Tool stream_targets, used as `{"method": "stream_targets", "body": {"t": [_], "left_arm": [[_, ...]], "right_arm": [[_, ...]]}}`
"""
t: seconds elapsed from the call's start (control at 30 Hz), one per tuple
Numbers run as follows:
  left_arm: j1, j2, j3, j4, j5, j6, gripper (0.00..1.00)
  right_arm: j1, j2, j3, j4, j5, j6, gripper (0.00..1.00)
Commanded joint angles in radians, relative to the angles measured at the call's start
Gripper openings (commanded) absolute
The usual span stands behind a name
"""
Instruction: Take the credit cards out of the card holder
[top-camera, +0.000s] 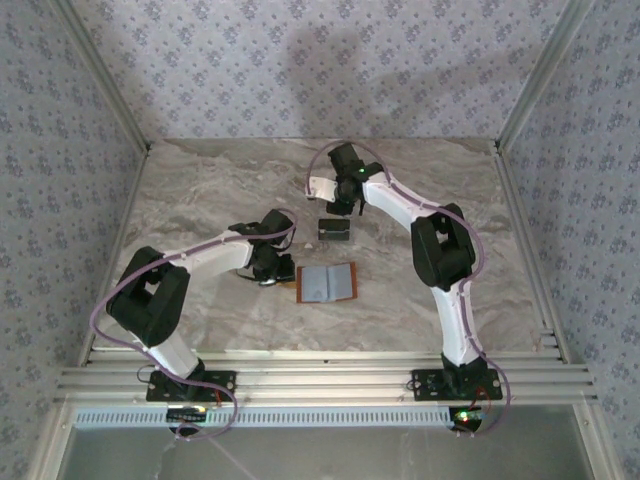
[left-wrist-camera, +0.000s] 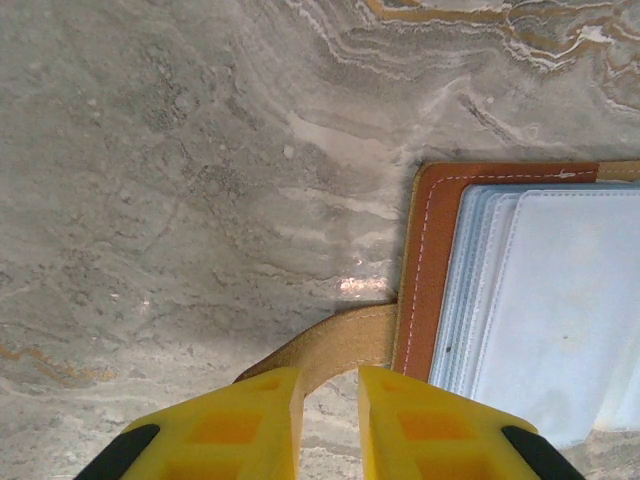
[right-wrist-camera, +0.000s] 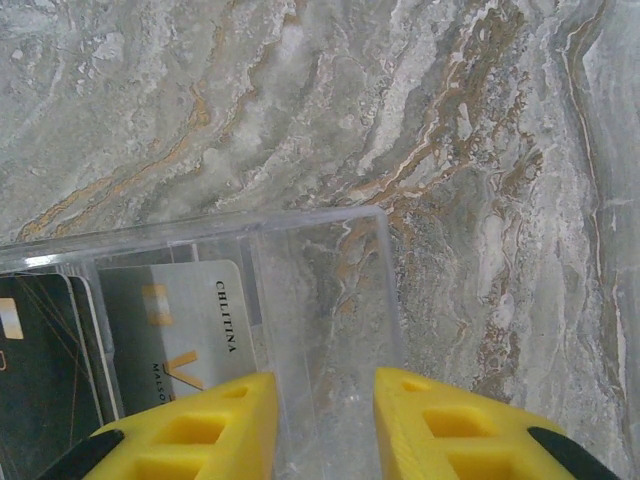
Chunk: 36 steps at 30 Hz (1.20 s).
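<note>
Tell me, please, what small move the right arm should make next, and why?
Probably lift the right fingers and carry them to the open card holder for another card. They stand apart, empty, over the clear tray, where credit cards already lie, and the left fingers rest at the holder's strap. Whether more cards remain inside, I cannot tell.

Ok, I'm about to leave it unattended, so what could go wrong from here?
One: the left gripper has only the card holder's thin strap at its slightly parted fingers, so pulling a card could drag the holder across the table.
Two: the right gripper sits low over the clear tray; its fingers could catch a wall and shift the tray with the credit cards in it.
</note>
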Motion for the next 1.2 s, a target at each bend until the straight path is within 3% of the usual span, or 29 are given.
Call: {"method": "stream_targets", "body": {"t": [0.0,0.3,0.5,0.73,1.17], "left_arm": [[0.005,-0.030,0.006,-0.028,-0.007,0.000,0.22],[0.005,-0.029,0.025,-0.029,-0.007,0.002,0.22],[0.014,-0.038,0.038,-0.024,0.001,0.008,0.22],[0.042,-0.057,0.043,-0.007,0.020,0.016,0.22],[0.155,-0.092,0.020,0.021,0.076,0.069,0.21]], "right_arm": [[0.000,0.000,0.001,-0.004,0.011,0.013,0.34],[0.002,-0.123,-0.002,-0.011,-0.015,0.125,0.35],[0.002,-0.213,-0.043,-0.056,-0.027,0.386,0.36],[0.004,-0.379,-0.210,-0.039,-0.038,0.755,0.36],[0.040,-0.592,-0.541,-0.049,-0.285,1.352,0.33]]}}
